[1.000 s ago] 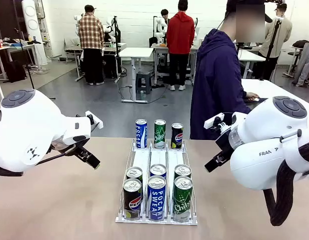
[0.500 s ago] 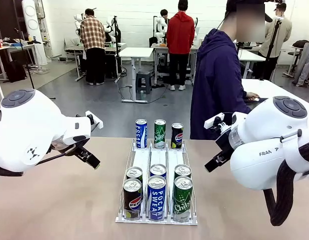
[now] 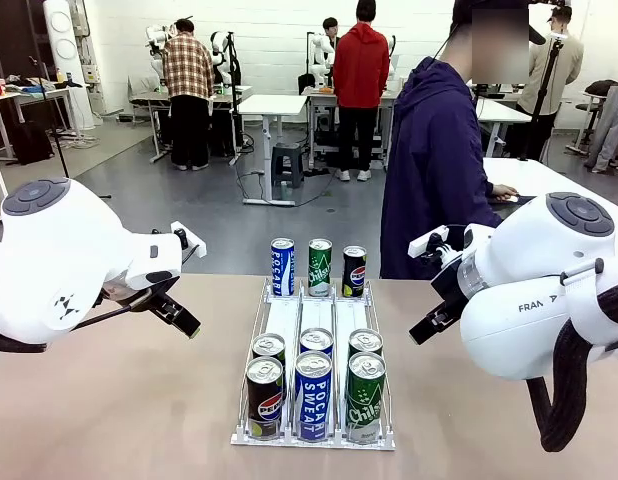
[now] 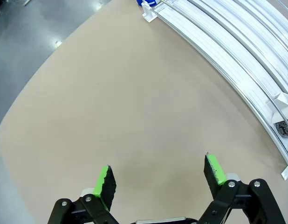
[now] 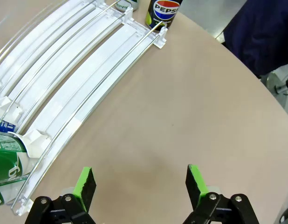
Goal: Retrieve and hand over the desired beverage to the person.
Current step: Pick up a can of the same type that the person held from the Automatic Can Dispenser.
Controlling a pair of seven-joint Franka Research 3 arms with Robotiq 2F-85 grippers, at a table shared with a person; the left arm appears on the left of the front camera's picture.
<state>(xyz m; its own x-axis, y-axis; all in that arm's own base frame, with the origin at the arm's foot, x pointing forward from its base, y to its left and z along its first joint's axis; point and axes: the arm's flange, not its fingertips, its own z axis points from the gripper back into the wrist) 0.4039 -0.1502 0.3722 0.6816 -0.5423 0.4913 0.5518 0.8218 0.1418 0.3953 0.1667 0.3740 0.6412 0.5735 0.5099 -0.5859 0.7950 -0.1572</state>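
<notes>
Standing upright at the near end of the white rack (image 3: 317, 318), the cans (image 3: 313, 395) fill three lanes: Pepsi, Pocari Sweat and a green one. Their long axes are vertical, tops up, labels toward the robot, likely so a claw can close on one from the side. Three far cans (image 3: 320, 267) stand nearer the person (image 3: 434, 170), who is turned sideways. Flanking the rack over bare table (image 3: 119, 400), the left gripper (image 4: 159, 175) and right gripper (image 5: 140, 184) hover, jaws wide and holding nothing.
</notes>
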